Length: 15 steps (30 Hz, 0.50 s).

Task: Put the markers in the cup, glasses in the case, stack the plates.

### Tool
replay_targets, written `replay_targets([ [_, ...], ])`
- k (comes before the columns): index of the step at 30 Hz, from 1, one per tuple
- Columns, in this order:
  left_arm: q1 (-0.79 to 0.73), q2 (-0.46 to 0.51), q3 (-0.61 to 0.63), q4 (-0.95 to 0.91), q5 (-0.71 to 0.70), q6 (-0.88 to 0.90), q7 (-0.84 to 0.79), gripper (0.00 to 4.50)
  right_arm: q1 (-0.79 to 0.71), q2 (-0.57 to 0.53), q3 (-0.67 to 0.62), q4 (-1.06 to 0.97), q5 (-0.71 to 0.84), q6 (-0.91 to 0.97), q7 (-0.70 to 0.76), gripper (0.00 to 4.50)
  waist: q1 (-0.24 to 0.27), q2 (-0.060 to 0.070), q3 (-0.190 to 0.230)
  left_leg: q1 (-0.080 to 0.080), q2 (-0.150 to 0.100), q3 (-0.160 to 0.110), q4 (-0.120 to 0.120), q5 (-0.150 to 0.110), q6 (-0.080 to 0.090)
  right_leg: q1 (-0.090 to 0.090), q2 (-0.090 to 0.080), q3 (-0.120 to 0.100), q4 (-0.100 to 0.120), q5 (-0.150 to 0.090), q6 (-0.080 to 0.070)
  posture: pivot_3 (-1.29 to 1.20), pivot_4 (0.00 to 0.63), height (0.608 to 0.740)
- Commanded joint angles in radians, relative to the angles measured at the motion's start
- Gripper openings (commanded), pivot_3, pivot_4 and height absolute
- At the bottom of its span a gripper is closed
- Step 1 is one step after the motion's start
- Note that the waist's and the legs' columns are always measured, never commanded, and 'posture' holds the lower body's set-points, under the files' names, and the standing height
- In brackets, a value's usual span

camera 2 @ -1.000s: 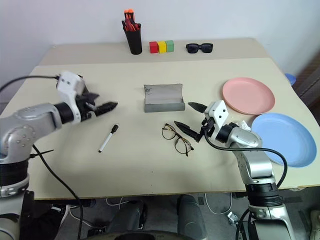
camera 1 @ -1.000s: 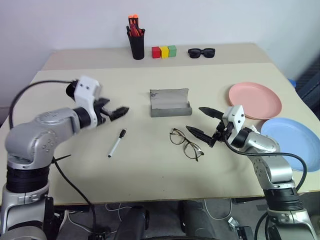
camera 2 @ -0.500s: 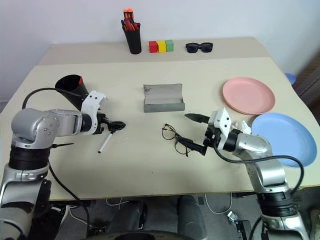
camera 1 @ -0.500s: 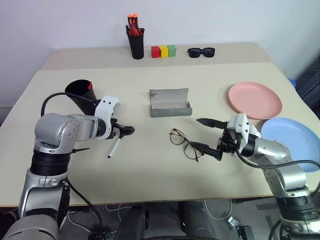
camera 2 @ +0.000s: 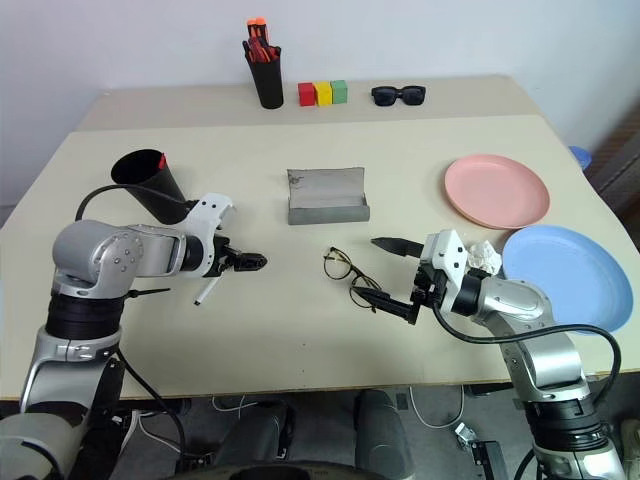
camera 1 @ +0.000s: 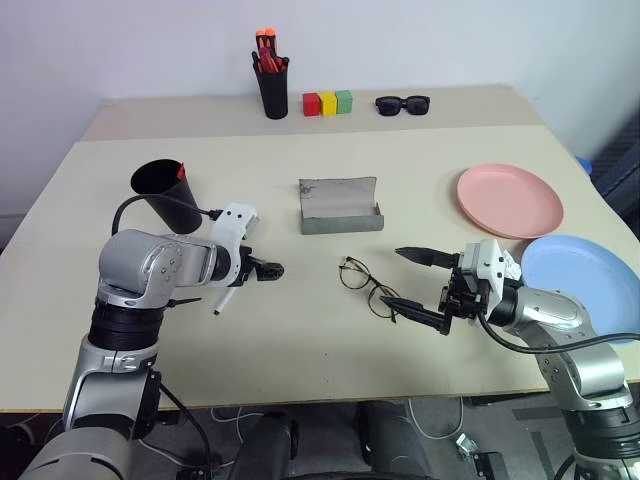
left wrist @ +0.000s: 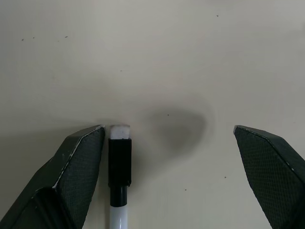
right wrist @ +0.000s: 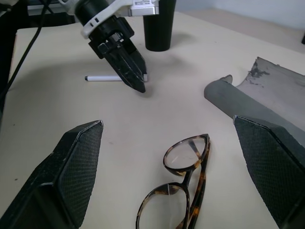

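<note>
From the head, our left gripper (camera 1: 268, 269) has dropped over the white-bodied, black-capped marker (camera 1: 225, 298) beside the black tapered cup (camera 1: 160, 189). Its wrist view shows spread fingers (left wrist: 78, 164) bracketing the cap. Our right gripper (right wrist: 167, 157), retreated, gapes before the tortoiseshell-framed round glasses (right wrist: 183, 188) near the grey case (right wrist: 259, 102).

**Q:** What finish does my table (camera 1: 300, 330) present?

**A:** Matt, smooth beige laminate with faint specks.

**Q:** My fingertips (left wrist: 267, 162)?

**A:** Black, finely cross-hatched pads (matt). The marker (left wrist: 119, 191) is smooth white plastic with a satin black cap.

**Q:** The glasses (right wrist: 183, 191) and case (right wrist: 267, 100)?

**A:** Glossy mottled-brown frame, clear lenses; the case is grey, matt, scuffed inside its lid.
</note>
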Motion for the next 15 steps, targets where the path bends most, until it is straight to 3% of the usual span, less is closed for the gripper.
replay_targets([
  [1, -0.032, 0.038, 0.040, -0.032, 0.016, 0.043, 0.000, 4.45, -0.008, 0.011, -0.011, -0.014, -0.002, -0.023, -0.014, 4.50, 0.000, 0.000, 0.000, 0.000, 0.000, 0.000, 0.000, 0.000, 0.000, 0.000, 0.000, 0.000, 0.000, 0.000, 0.000, 0.00, 0.150, 0.740],
  [11, -0.014, 0.041, 0.010, -0.012, 0.051, 0.023, -0.001, 4.45, -0.026, 0.036, 0.003, 0.002, -0.020, -0.031, -0.041, 4.50, 0.004, 0.000, 0.000, -0.001, 0.000, 0.000, 0.000, 0.000, 0.000, 0.000, 0.000, 0.000, 0.000, 0.000, 0.000, 0.00, 0.150, 0.740],
  [14, 0.012, 0.016, 0.003, 0.009, 0.070, -0.013, 0.002, 3.61, -0.028, 0.034, 0.002, 0.000, -0.020, -0.026, -0.048, 4.50, 0.004, 0.000, 0.000, 0.000, 0.000, 0.000, 0.000, 0.000, 0.000, 0.000, 0.000, 0.000, 0.000, 0.000, 0.000, 0.00, 0.150, 0.740],
  [15, 0.020, 0.013, -0.001, 0.011, 0.076, -0.022, 0.002, 3.11, -0.027, 0.033, 0.001, 0.000, -0.021, -0.026, -0.050, 4.50, 0.004, 0.000, 0.000, 0.000, 0.000, 0.000, 0.000, 0.000, 0.000, 0.000, 0.000, 0.000, 0.000, 0.000, 0.000, 0.00, 0.150, 0.740],
])
